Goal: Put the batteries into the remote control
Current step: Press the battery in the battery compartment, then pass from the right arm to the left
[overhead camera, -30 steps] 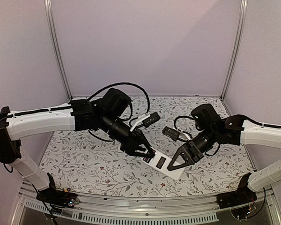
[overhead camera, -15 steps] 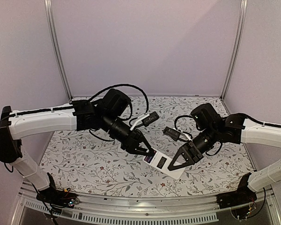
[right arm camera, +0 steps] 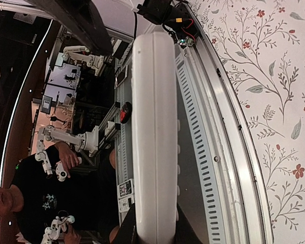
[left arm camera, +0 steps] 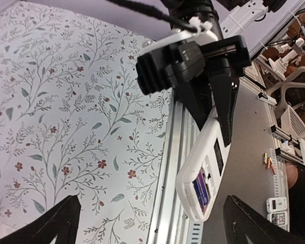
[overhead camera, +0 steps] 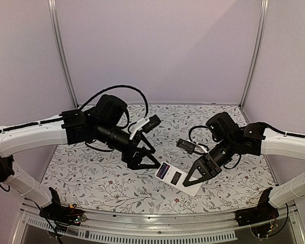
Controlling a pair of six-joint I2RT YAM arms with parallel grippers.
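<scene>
The right pincer [overhead camera: 189, 179] is clamped on the remote [overhead camera: 169, 175], gripping it at one short end. The white body sticks straight out from the fingertips and hangs above the flowered desk [overhead camera: 91, 178], clear of the cloth. From the right wrist camera the remote appears edge-on, a long white strip running away from between the two dark fingers [right arm camera: 126, 235], with the metal rail [right arm camera: 213, 152] at the desk's front edge beyond it.

The left pincer [overhead camera: 144, 166] is apart, its two fingers spread wide with nothing between them. It hovers just beside the free end of the remote and does not touch it. In the left wrist view the fingers sit at the two bottom corners of the picture, and the remote lies ahead of them, nearer the right-hand finger, with the right pincer closed over its far end.

The remote's plain white back faces up. At the end nearest the left pincer a dark recess holds a small purplish cylinder that looks like a battery [left arm camera: 200, 187]. I cannot tell whether a second one lies beside it.
</scene>
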